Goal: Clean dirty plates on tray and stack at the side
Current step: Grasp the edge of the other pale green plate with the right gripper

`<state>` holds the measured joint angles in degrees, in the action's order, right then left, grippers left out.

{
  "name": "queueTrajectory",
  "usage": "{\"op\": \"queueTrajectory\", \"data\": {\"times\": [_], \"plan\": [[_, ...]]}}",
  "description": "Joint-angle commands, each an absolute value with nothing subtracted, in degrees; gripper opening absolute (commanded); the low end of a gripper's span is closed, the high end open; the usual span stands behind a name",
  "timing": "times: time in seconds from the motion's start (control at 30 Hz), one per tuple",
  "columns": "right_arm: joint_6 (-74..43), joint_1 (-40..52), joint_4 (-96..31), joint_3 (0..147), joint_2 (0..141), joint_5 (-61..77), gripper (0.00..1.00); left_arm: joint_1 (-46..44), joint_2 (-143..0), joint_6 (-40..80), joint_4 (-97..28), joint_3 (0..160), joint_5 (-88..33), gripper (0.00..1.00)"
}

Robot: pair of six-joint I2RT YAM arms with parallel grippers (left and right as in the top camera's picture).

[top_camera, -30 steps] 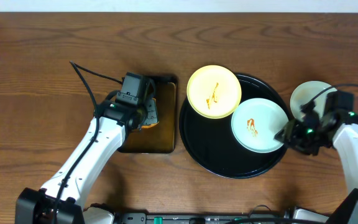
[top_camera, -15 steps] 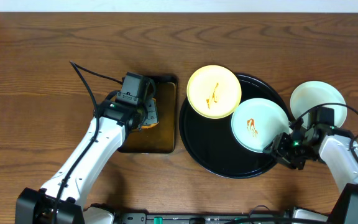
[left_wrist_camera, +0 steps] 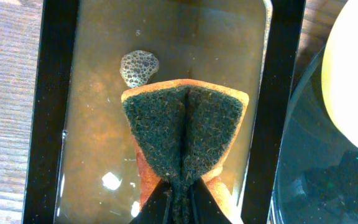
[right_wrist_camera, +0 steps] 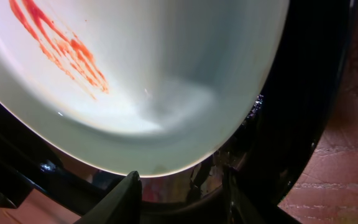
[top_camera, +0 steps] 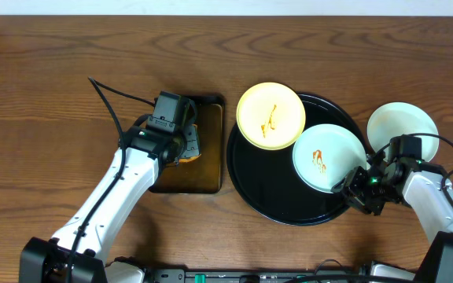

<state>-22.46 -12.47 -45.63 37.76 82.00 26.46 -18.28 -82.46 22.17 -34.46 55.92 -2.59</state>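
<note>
The round black tray [top_camera: 272, 196] holds a pale yellow plate [top_camera: 270, 115] with an orange smear near its middle and a mint-white plate [top_camera: 329, 157] with a red smear just left of its middle. A third mint-white plate [top_camera: 402, 124], with no smear showing, lies on the table to the right. My right gripper [top_camera: 351, 184] is open at the smeared mint plate's lower right edge; the wrist view shows the plate rim [right_wrist_camera: 166, 93] just ahead of the spread fingers [right_wrist_camera: 182, 190]. My left gripper [top_camera: 187, 145] is shut on an orange-green sponge [left_wrist_camera: 182, 134] over the brown pan [top_camera: 211, 169].
The rectangular dark brown pan [left_wrist_camera: 98, 124] holds brownish water with a patch of foam [left_wrist_camera: 138, 67]. A black cable [top_camera: 112, 102] loops along my left arm. Bare wood table lies along the back and far left.
My right gripper moved down and left from beside the right-hand plate to the tray's lower right rim, at the smeared mint plate's edge. The left arm has not moved.
</note>
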Motion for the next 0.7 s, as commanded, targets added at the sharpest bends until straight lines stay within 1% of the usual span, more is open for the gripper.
{"op": "queueTrajectory", "data": {"times": [0.0, 0.2, 0.53, 0.6, 0.67], "plan": [[-23.8, -11.9, -45.4, 37.4, 82.0, 27.5, 0.41, -18.2, -82.7, 21.3, -34.5, 55.5, -1.7, 0.08], [-24.9, -11.9, -43.5, 37.4, 82.0, 26.8, 0.43, -18.2, -82.7, 21.3, -34.5, 55.5, -1.7, 0.08], [-26.8, -11.9, -43.0, 37.2, 82.0, 20.6, 0.43, -18.2, -82.7, 21.3, -34.5, 55.5, -1.7, 0.08], [-27.5, -11.9, -42.5, 37.0, 82.0, 20.1, 0.42, -18.2, -82.7, 21.3, -34.5, 55.5, -1.7, 0.08], [-27.5, -11.9, -41.9, 36.9, 82.0, 19.5, 0.39, -18.2, -82.7, 21.3, -34.5, 55.5, -1.7, 0.08]]}}
